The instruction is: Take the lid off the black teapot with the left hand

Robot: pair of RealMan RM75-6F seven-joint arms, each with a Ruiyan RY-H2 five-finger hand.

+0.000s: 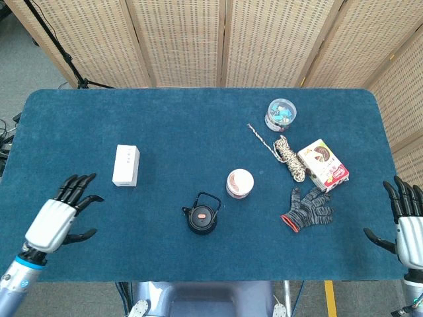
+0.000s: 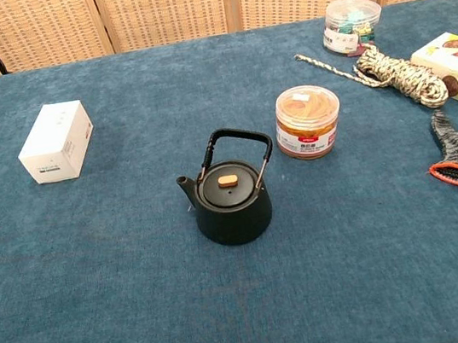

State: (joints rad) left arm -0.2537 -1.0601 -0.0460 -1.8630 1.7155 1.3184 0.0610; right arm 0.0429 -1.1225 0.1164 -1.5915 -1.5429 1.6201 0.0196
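The black teapot (image 1: 201, 218) (image 2: 232, 203) stands near the front middle of the blue table, its bail handle upright. Its lid (image 1: 201, 214) (image 2: 228, 184) sits on top, with a small tan knob. My left hand (image 1: 58, 218) hovers over the table's front left, fingers spread and empty, well to the left of the teapot. My right hand (image 1: 408, 228) is at the table's right front edge, fingers apart, holding nothing. Neither hand shows in the chest view.
A white box (image 1: 125, 165) (image 2: 56, 141) lies left of the teapot. An orange-lidded jar (image 1: 239, 183) (image 2: 309, 121) stands just right of it. Farther right are a rope (image 1: 289, 155), a snack box (image 1: 322, 164), a grey glove (image 1: 308, 208) and a clear tub (image 1: 281, 113).
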